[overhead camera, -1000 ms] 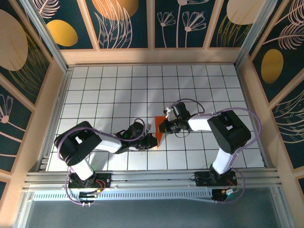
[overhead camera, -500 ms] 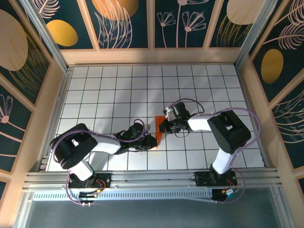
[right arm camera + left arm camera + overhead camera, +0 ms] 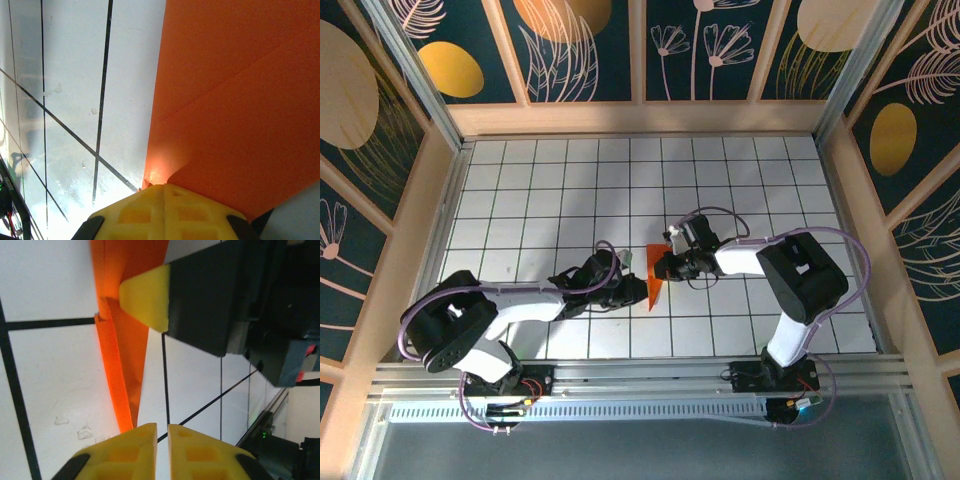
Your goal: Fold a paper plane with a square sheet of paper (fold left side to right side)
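Here the paper plane (image 3: pixel 125 365) lies between left claw (image 3: pixel 162 434) and right claw (image 3: pixel 164 191).

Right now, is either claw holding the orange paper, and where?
Cannot be told: the right gripper, shut, meets the paper at its edge, pressing or pinching. The left gripper holds nothing.

L arm: pos. change vs prior frames
Elbow (image 3: pixel 442 335) swings out left, lower; left gripper (image 3: pixel 632 289) backs off, orange paper (image 3: pixel 657 282) near tip now uncovered.
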Robot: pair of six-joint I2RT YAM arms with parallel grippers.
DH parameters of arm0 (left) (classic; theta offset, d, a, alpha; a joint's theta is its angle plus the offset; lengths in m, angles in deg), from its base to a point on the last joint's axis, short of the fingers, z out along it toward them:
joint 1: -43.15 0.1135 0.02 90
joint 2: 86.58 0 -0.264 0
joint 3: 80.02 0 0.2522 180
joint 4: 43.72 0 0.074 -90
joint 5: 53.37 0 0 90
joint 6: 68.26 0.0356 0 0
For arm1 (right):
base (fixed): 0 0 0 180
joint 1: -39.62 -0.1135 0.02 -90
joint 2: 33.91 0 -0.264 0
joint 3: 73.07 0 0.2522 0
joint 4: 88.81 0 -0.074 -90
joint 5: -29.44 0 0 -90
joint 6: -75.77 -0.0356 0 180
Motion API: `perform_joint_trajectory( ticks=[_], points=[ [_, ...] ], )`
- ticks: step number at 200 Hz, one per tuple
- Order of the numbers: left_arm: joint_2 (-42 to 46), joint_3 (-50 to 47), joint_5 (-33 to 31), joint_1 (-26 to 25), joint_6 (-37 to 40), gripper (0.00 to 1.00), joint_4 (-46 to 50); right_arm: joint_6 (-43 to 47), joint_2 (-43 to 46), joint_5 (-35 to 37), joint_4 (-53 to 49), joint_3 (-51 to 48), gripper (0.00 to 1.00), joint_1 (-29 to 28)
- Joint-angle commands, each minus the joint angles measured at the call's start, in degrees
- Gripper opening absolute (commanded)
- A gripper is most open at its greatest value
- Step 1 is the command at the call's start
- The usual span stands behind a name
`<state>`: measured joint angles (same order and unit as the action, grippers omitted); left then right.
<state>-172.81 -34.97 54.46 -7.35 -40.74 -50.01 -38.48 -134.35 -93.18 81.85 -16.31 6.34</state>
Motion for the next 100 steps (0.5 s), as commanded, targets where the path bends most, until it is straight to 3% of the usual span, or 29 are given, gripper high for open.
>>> perform_joint_trajectory(
  ticks=[1, 42, 100],
  points=[
    [-3.1, 0.7, 5.4, 1.1, 0.0, 0.1, -6.6, 1.6, -4.2, 8.5, -7.7, -2.2, 0.0, -0.9],
    [-9.3, 0.6, 10.2, 1.1, -2.3, 0.04, -15.3, 1.5, -4.2, 8.6, -7.8, -2.2, 0.0, -1.0],
    [-11.6, -0.7, 9.9, 1.1, -2.9, 0.04, -16.9, 1.5, -4.4, 8.7, -7.7, -2.1, 0.0, -1.0]
  ],
)
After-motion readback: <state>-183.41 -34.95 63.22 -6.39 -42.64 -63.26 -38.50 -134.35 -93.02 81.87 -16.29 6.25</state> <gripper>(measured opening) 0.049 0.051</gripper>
